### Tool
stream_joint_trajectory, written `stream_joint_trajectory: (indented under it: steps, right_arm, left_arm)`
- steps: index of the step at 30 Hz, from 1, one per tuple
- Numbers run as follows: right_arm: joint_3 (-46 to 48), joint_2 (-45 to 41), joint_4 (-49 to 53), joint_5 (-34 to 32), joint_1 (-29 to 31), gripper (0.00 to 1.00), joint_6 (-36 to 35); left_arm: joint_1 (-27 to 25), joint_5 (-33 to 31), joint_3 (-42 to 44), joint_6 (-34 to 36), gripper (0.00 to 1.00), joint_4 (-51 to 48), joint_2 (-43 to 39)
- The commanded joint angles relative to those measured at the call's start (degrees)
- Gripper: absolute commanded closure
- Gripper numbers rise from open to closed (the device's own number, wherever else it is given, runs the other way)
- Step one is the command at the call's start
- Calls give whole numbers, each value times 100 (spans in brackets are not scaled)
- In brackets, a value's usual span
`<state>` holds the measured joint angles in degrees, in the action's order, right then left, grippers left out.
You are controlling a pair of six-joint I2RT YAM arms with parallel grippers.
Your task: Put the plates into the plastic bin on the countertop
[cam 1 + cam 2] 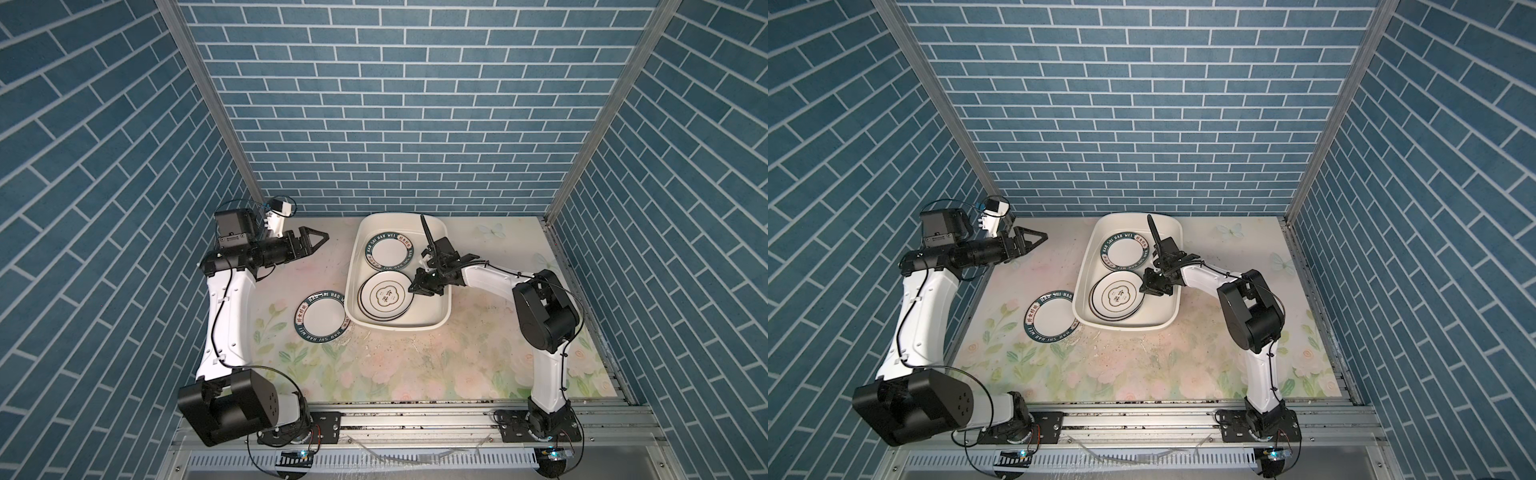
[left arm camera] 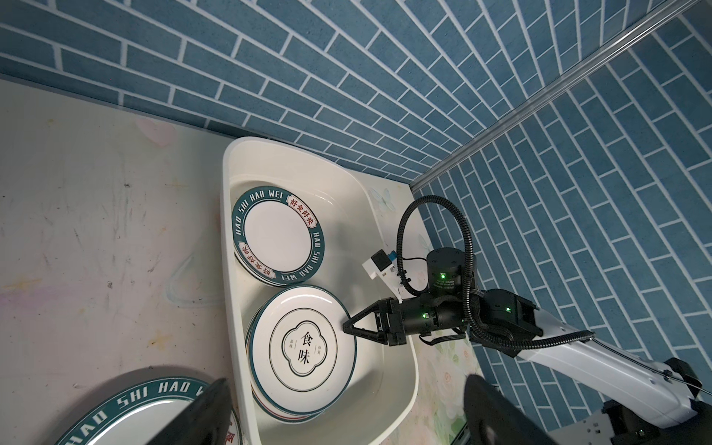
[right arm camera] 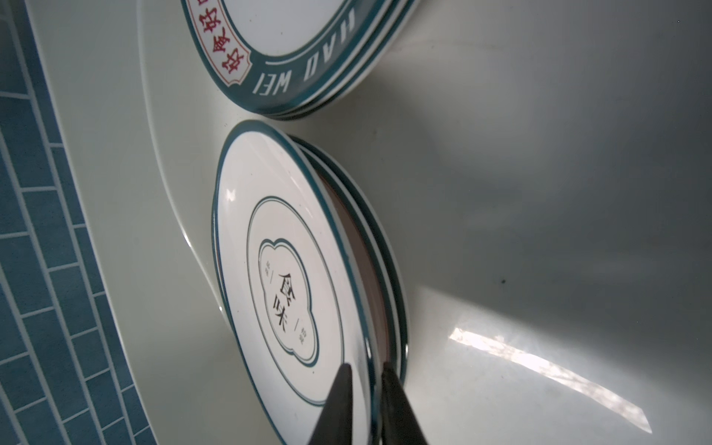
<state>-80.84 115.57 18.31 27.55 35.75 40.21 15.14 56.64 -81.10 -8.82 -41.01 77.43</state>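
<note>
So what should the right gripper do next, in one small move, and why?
Probably open the right gripper fully and back it off the rim. It straddles the edge of the ringed plate, which already rests on the near stack inside the plastic bin, so nothing is left to carry there.

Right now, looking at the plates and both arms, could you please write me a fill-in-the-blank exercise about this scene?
Exactly ____ plate lies on the countertop outside the plastic bin.
Inside the plastic bin, plates form ____ stacks.
The right end effector reaches into the ____.
The left end effector holds its jaws ____.
Missing words: one; two; plastic bin; open.
</note>
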Motion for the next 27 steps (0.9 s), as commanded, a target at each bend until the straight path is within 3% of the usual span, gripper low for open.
stream_joint_trajectory:
  steps: [1, 19, 27]
  right_arm:
    - [-103, 32, 70, -66, 38, 84, -74]
    - [-97, 5, 112, -110, 38, 82, -101]
    - [-97, -190, 148, -215, 44, 82, -144]
  left_arm:
    - [31, 71, 41, -44, 5, 127, -107]
    - [33, 84, 93, -85, 2, 156, -127]
    - [59, -156, 18, 261, 0, -118, -174]
